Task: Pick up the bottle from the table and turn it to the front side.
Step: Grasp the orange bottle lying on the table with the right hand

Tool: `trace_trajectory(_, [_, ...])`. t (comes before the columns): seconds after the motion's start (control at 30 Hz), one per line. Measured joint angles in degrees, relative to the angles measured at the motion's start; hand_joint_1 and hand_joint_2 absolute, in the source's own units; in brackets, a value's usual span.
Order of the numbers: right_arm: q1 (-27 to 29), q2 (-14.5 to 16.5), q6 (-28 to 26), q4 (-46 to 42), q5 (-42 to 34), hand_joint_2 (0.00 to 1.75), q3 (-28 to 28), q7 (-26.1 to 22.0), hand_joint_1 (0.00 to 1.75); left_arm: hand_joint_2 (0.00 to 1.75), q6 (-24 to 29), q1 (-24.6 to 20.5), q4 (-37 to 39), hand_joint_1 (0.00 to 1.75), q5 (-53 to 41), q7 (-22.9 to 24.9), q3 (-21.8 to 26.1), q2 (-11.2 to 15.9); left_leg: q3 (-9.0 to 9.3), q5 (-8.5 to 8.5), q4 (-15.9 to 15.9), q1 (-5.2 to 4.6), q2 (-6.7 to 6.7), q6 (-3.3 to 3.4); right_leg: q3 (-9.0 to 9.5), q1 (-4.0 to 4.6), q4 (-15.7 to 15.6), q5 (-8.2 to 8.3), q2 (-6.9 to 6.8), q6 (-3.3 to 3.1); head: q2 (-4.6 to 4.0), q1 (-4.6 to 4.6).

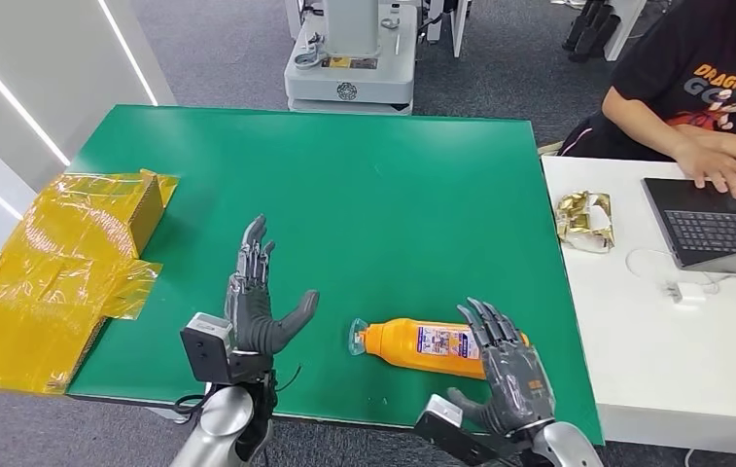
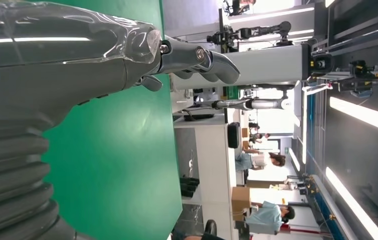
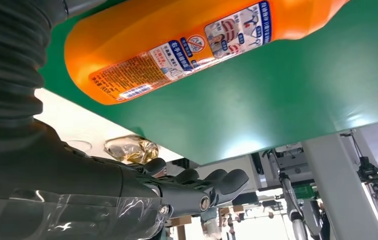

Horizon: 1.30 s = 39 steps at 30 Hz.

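1. Orange plastic marks the bottle (image 1: 422, 343), which lies on its side on the green desk (image 1: 364, 195) near the front edge, clear cap end pointing toward the left robot hand (image 1: 257, 311), label facing up.
2. The right robot hand (image 1: 502, 370) is wide, fingers spread, holding nothing; it hovers just beside the bottle's base end, and whether it touches cannot be told.
3. The left robot hand is also wide and holds nothing, poised near the cap end but apart from it.
4. The bottle looks stiff, smooth and likely slippery; how full or heavy it is cannot be told.
5. Its broad middle, around the label (image 3: 187, 50), seems the safest place to grip, since the tapered neck could slide free.
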Motion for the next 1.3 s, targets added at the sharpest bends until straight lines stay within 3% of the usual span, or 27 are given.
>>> trace_trajectory(0.13, [-2.95, -1.54, 1.88, 2.69, -0.17, 1.75, 0.39, -0.56, 0.0, 1.75, -0.75, -0.01, -0.02, 0.0, -0.17, 0.03, 0.48, 0.01, 0.0, 0.0, 0.0, 0.0, 0.02, 0.0, 0.0, 0.0, 0.01, 0.01, 0.02, 0.0, 0.0, -0.01])
trace_trajectory(0.3, [-10.95, -3.08, 4.04, 10.94, -2.27, 1.75, 3.04, -4.17, 0.0, 1.75, -1.67, -0.01, -0.02, 0.0, -0.55, 0.03, 1.24, 0.01, 0.01, 0.04, 0.02, 0.0, 0.04, 0.03, 0.01, 0.0, 0.01, 0.06, 0.03, 0.05, 0.0, -0.01])
trace_trajectory(0.63, [-25.81, -2.15, 5.42, 27.4, -6.09, 1.75, 11.67, -9.19, 0.0, 1.75, -1.85, -0.01, -0.02, 0.0, -1.63, 0.06, 2.26, -0.1, -0.01, 0.07, 0.03, 0.0, -0.02, 0.02, 0.01, 0.0, 0.03, 0.09, -0.02, 0.05, 0.0, -0.01])
trace_trajectory(0.97, [-31.39, 0.86, 6.76, 38.7, -7.11, 1.75, 17.4, -10.13, 0.0, 1.75, -1.24, 1.02, -0.5, 0.0, -2.17, 0.6, 2.3, -0.14, -0.05, 0.07, 0.03, 0.0, -0.05, 0.02, 0.0, 0.0, 0.02, 0.07, -0.06, 0.07, 0.0, 0.0])
trace_trajectory(1.3, [-34.87, 2.44, 7.03, 44.94, -8.15, 1.75, 19.46, -9.71, 0.0, 1.75, -0.46, 1.74, -1.37, 0.0, -2.28, 1.23, 2.35, -0.14, 0.01, 0.07, 0.05, 0.0, -0.04, 0.03, 0.02, 0.0, 0.02, 0.08, -0.05, 0.07, 0.0, -0.01])
